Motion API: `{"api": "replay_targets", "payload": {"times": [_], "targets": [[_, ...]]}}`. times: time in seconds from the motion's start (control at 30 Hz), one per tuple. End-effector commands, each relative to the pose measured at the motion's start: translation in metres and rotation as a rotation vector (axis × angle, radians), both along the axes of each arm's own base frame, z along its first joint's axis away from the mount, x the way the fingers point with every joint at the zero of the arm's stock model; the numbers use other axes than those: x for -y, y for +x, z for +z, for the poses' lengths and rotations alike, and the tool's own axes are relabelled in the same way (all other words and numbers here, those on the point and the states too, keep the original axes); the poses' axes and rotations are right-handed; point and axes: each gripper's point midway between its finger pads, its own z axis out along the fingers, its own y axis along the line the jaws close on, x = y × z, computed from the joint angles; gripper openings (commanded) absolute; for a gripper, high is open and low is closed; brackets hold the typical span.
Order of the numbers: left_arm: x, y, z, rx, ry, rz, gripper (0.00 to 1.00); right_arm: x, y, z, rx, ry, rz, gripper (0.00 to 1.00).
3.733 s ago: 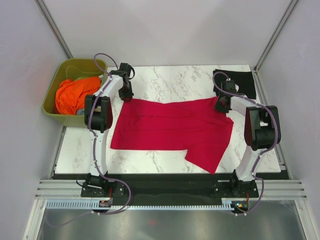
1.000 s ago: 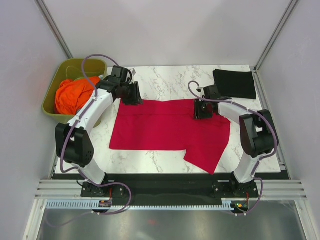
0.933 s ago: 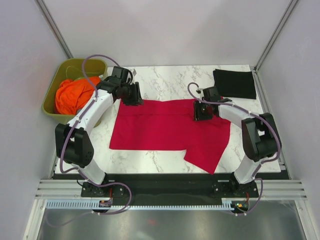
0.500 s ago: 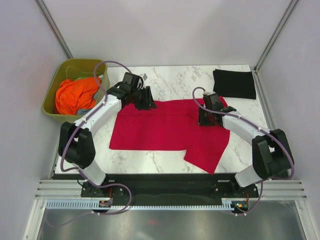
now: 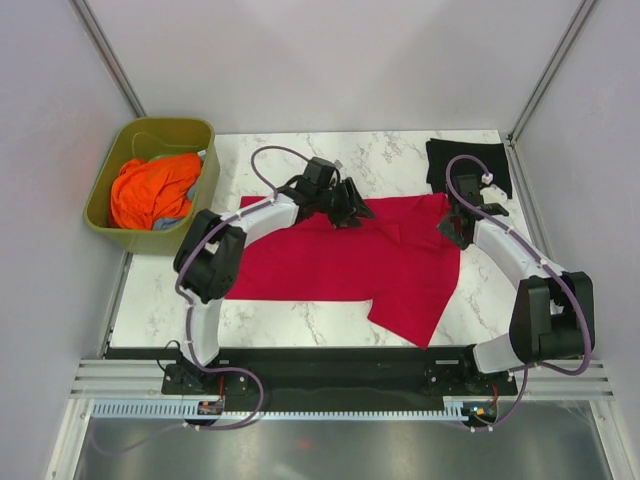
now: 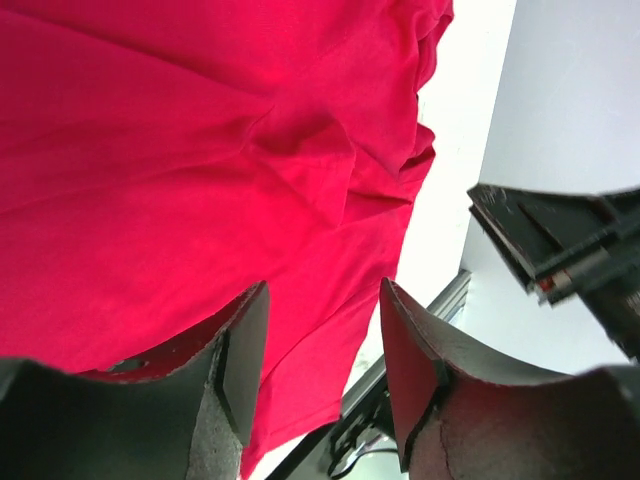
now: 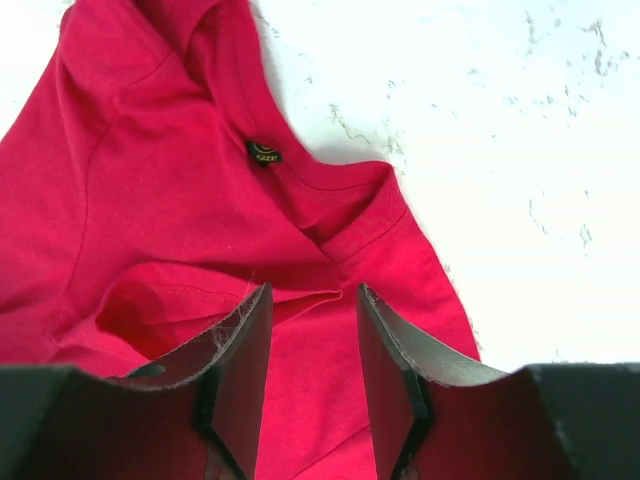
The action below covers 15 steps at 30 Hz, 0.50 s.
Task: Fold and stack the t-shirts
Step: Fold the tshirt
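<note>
Red t-shirt (image 5: 330, 262): spread flat on the marble tabletop (image 5: 290, 322), mid-scene. One sleeve pokes out toward the near right. The far edge is rumpled around the middle.
Black t-shirt (image 5: 478, 160): folded flat at the far right corner of the tabletop, just beyond the red t-shirt's far right corner. Cannot tell if the two touch.
Left gripper (image 5: 348, 212): reaches across to the far edge of the red t-shirt, about mid-width. It is released: the wrist view shows both fingers (image 6: 235, 370) spread, with creased red cloth visible through the gap and nothing pinched.
Right gripper (image 5: 453, 230): over the far right corner of the red t-shirt, at the neck end. It is released, with its fingers (image 7: 240, 370) apart. The collar and its small dark size label (image 7: 265, 153) sit in plain sight beyond the tips, and no cloth is caught between them.
Cloth by right gripper: a soft fold lies just off the fingertips, with bare marble to the right of the collar.
Tub (image 5: 98, 196): olive-green, beside the far left corner of the tabletop, holding bunched orange cloth (image 5: 150, 190).
</note>
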Motion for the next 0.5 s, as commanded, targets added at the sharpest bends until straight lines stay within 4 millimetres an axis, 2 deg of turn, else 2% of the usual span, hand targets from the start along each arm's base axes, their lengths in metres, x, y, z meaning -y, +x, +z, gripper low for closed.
{"api": "replay_targets", "payload": {"times": [0.0, 0.07, 0.1, 0.13, 0.2, 0.3, 0.37, 0.47], "targets": [[0.038, 0.011, 0.021, -0.016, -0.124, -0.001, 0.57, 0.006, 0.001, 0.003, -0.003, 0.025, -0.112, 0.48], [0.049, 0.014, 0.020, -0.024, -0.133, -0.005, 0.58, 0.007, 0.000, -0.003, -0.010, 0.030, -0.137, 0.48], [0.053, 0.015, 0.006, -0.048, -0.123, -0.009, 0.59, 0.010, -0.001, -0.007, -0.019, 0.032, -0.153, 0.49], [0.057, 0.018, 0.010, -0.045, -0.134, -0.011, 0.59, 0.011, -0.002, -0.011, -0.027, 0.036, -0.156, 0.49], [0.061, 0.022, -0.004, -0.067, -0.126, -0.008, 0.60, 0.008, 0.001, -0.016, -0.027, 0.060, -0.153, 0.49], [0.065, 0.029, -0.007, -0.067, -0.129, -0.001, 0.60, 0.002, 0.004, -0.026, -0.030, 0.092, -0.140, 0.49], [0.071, 0.036, -0.016, -0.077, -0.123, -0.001, 0.60, 0.000, 0.006, -0.035, -0.036, 0.104, -0.133, 0.48], [0.074, 0.035, -0.025, -0.112, -0.120, -0.014, 0.60, -0.001, 0.007, -0.044, -0.057, 0.102, -0.129, 0.48]]}}
